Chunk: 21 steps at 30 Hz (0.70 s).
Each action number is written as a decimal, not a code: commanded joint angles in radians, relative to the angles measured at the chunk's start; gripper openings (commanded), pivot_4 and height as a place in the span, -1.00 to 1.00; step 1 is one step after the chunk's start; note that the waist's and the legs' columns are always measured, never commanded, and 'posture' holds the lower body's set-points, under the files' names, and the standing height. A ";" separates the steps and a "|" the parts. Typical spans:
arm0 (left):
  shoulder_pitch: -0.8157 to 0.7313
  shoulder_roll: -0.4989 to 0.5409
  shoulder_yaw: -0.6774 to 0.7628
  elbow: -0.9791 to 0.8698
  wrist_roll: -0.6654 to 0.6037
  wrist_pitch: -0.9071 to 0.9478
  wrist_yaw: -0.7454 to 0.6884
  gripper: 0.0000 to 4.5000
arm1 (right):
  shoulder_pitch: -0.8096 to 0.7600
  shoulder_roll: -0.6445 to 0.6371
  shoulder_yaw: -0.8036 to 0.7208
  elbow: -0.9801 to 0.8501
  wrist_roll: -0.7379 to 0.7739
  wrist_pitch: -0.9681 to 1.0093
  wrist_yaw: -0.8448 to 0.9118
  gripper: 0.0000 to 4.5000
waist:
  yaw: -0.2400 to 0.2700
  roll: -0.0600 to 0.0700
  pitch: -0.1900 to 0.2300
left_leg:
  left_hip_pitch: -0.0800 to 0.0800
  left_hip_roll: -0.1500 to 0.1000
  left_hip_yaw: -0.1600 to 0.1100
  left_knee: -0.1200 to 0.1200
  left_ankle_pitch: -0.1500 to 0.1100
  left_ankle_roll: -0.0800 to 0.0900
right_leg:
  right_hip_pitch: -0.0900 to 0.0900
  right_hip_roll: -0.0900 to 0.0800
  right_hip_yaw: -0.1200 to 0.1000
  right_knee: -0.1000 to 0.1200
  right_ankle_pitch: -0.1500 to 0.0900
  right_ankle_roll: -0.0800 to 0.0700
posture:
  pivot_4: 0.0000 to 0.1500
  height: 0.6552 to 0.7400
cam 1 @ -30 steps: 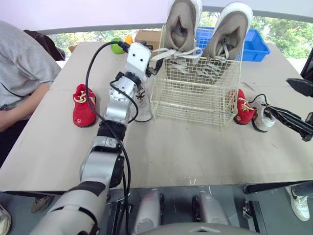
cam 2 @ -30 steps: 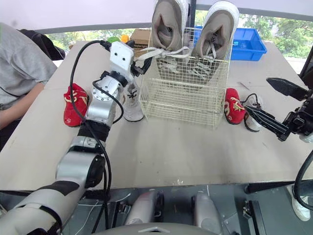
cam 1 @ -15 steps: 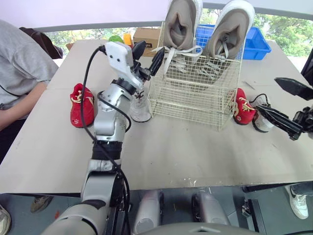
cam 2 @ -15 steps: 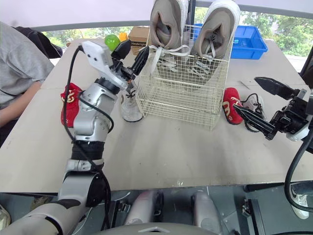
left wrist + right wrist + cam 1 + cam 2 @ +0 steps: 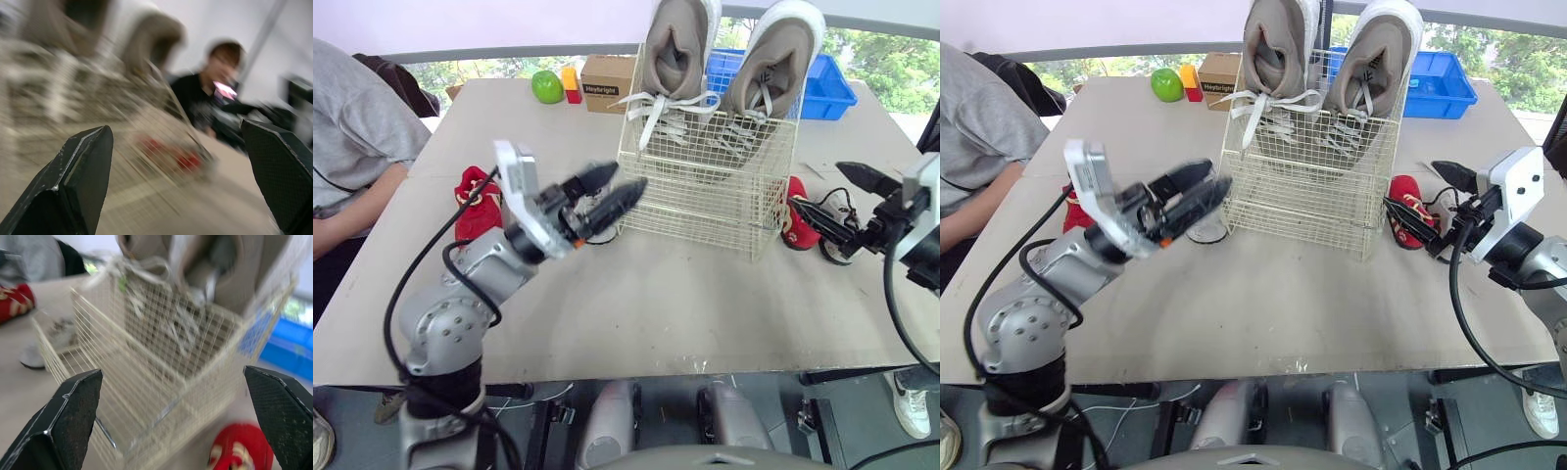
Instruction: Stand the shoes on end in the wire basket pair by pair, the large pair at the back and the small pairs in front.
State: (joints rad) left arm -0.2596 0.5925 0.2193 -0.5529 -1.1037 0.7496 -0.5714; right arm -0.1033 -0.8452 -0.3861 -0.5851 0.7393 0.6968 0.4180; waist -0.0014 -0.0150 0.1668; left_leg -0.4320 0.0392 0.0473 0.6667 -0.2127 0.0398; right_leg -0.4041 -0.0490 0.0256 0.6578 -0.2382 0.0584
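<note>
Jaws on both arms stand wide apart, empty. Over the matte beige table [image 5: 705, 304], the left gripper [image 5: 623, 180] half hides a small white shoe [image 5: 1203, 231]. The right gripper [image 5: 822, 188] hovers by a red shoe [image 5: 798, 223]. Another red shoe [image 5: 475, 201] lies near a person's grey sleeve [image 5: 352, 127]. Between the grippers, the cream wire basket [image 5: 705, 186] holds the large grey pair [image 5: 675, 49] on end at its back. Beyond sit a green apple [image 5: 547, 86], a cardboard box [image 5: 607, 69] and a blue bin [image 5: 827, 88].

A wide beige table [image 5: 705, 313] stands before a window [image 5: 886, 59] with green trees in daylight beyond, a blue crate [image 5: 830, 93] and a cardboard box [image 5: 607, 69] at its far end, grey floor [image 5: 862, 411] below
</note>
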 commanded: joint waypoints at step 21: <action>-0.077 0.070 -0.122 -0.029 0.033 -0.004 -0.163 0.99 | 0.016 0.312 -0.005 0.240 -0.306 0.105 -0.362 0.88 | 0.004 0.001 0.001 | -0.005 -0.001 0.003 -0.003 -0.001 0.001 | -0.006 0.002 0.003 -0.002 0.000 0.000 | 1.00 1.00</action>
State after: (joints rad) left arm -0.3174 0.6646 0.1002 -0.5725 -1.0781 0.7589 -0.7277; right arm -0.0827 -0.5362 -0.3629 -0.3342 0.4530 0.8421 0.0583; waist 0.0028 -0.0142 0.1673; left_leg -0.4368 0.0378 0.0502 0.6639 -0.2133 0.0409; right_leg -0.4105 -0.0473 0.0290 0.6559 -0.2385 0.0585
